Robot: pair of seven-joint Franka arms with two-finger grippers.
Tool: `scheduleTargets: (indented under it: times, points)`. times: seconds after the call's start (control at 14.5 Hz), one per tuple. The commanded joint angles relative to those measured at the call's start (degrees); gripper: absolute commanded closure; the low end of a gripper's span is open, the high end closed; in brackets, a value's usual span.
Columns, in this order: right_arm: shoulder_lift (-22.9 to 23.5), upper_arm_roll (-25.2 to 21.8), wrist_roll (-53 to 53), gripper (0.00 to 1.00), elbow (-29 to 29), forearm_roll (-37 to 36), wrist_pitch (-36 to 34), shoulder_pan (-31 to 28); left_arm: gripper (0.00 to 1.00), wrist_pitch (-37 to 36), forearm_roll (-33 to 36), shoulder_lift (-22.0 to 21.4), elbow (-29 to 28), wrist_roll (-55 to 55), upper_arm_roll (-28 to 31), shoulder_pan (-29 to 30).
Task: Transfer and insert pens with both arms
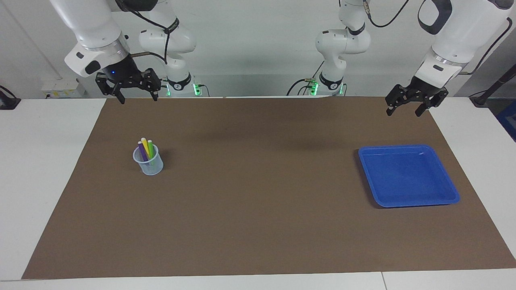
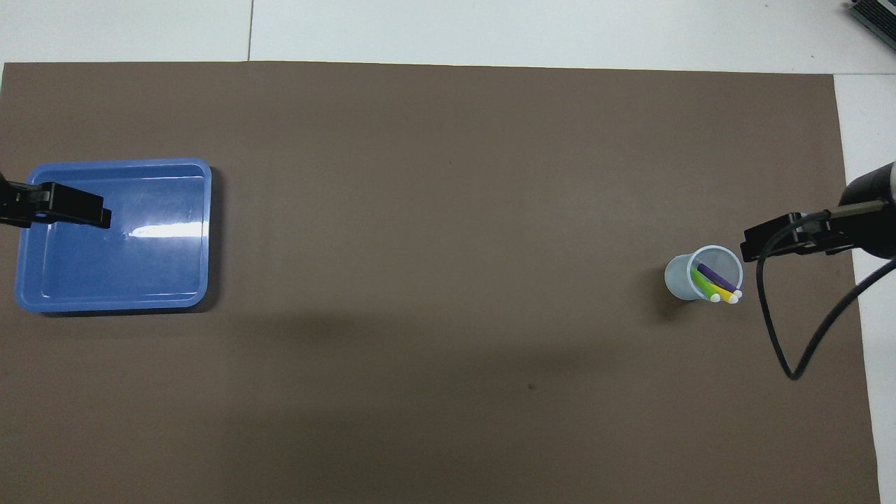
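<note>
Three pens, purple (image 1: 141, 152), yellow (image 1: 145, 145) and green (image 1: 150, 148), stand tilted in a clear cup (image 1: 149, 166) on the brown mat, toward the right arm's end. From overhead the cup (image 2: 679, 276) shows the purple (image 2: 714, 276), yellow (image 2: 721, 290) and green (image 2: 701, 283) pens inside. My right gripper (image 1: 138, 99) (image 2: 768, 239) hangs open and empty, high over the mat beside the cup. My left gripper (image 1: 404, 112) also hangs open and empty, raised over the edge of the blue tray (image 2: 73, 213).
An empty blue tray (image 1: 415, 202) lies on the mat toward the left arm's end, its floor (image 2: 126, 266) bare. A black cable (image 2: 787, 350) loops down from the right arm over the mat's edge. White table surrounds the mat (image 1: 258, 209).
</note>
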Motion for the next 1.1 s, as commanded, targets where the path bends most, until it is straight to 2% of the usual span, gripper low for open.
scheduleTargets:
  times: [0.0, 1.03]
  points:
    - [0.4, -2.1, 0.6, 0.00, 0.6, 0.3, -0.3, 0.2, 0.00, -1.4, 1.4, 0.9, 1.6, -0.8, 1.1, -1.5]
    - [0.9, -4.4, 0.0, 0.00, 0.1, 0.2, -0.5, 0.2, 0.00, -1.3, 2.5, 0.7, 1.3, -0.6, 1.1, -1.7]
